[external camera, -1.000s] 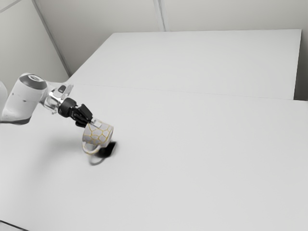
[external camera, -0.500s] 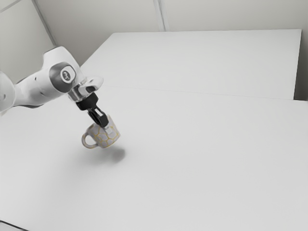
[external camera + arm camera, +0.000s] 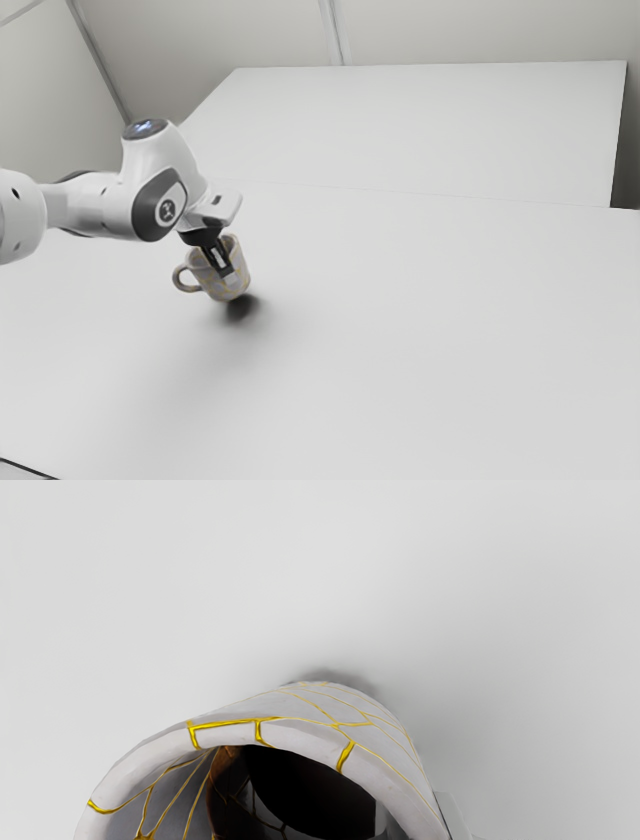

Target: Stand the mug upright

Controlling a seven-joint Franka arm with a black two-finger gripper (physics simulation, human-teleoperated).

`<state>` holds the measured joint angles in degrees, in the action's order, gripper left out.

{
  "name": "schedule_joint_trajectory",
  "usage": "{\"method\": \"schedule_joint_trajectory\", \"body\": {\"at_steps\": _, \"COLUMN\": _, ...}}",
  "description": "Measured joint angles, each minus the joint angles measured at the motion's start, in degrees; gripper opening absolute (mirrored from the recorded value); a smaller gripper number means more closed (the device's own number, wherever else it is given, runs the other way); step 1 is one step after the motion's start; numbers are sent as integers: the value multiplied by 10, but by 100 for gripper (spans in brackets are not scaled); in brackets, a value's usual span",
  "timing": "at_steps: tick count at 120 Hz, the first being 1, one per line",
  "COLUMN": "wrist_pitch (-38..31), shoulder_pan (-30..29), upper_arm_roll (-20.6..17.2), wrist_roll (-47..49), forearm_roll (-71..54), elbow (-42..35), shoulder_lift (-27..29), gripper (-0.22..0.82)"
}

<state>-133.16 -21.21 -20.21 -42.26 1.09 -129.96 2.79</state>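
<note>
Gripping tilted mug (image 3: 205, 275), white emblem (image 3: 167, 211) on arm (image 3: 155, 165)

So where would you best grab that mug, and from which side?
I'd pinch the mug by its wall at the rim, coming from above, one finger inside and one outside, much as the gripper holds it. Its open mouth faces up toward the hand, letting a finger in, and the handle juts toward the exterior view's left, away from that spot.

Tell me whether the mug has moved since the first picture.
Yes. Measured against the thin dark line near the exterior view's lower left corner, the mug has shifted away, rightward, and turned closer to upright.
</note>
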Motion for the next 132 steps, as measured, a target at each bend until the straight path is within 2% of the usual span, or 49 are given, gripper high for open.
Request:
{"method": "schedule_joint_trajectory", "body": {"at_steps": 23, "wrist_pitch": -55, "shoulder_pan": 0, "upper_arm_roll": -15, "wrist_roll": 6, "forearm_roll": -21, "elbow": -41, "shoulder_lift": 0, "gripper": -18}}
{"method": "schedule_joint_trajectory", "body": {"at_steps": 48, "wrist_pitch": -81, "shoulder_pan": 13, "upper_arm_roll": -19, "wrist_roll": 11, "forearm_roll": -25, "elbow": -51, "shoulder_lift": -6, "gripper": -17}}
{"method": "schedule_joint_trajectory", "body": {"at_steps": 52, "wrist_pitch": -83, "shoulder_pan": 13, "upper_arm_roll": -19, "wrist_roll": 10, "forearm_roll": -24, "elbow": -51, "shoulder_lift": -7, "gripper": -12}}
{"method": "schedule_joint_trajectory", "body": {"at_steps": 71, "wrist_pitch": -86, "shoulder_pan": 4, "upper_arm_roll": -18, "wrist_roll": 5, "forearm_roll": -17, "elbow": -51, "shoulder_lift": -8, "gripper": 23}}
{"method": "schedule_joint_trajectory", "body": {"at_steps": 84, "wrist_pitch": -87, "shoulder_pan": 1, "upper_arm_roll": -18, "wrist_roll": 1, "forearm_roll": -16, "elbow": -51, "shoulder_lift": -7, "gripper": 38}}
{"method": "schedule_joint_trajectory", "body": {"at_steps": 112, "wrist_pitch": -80, "shoulder_pan": 3, "upper_arm_roll": -21, "wrist_roll": -3, "forearm_roll": -15, "elbow": -48, "shoulder_lift": 4, "gripper": 53}}
{"method": "schedule_joint_trajectory", "body": {"at_steps": 132, "wrist_pitch": -13, "shoulder_pan": 4, "upper_arm_roll": -32, "wrist_roll": 20, "forearm_roll": -11, "elbow": -5, "shoulder_lift": 29, "gripper": 57}}
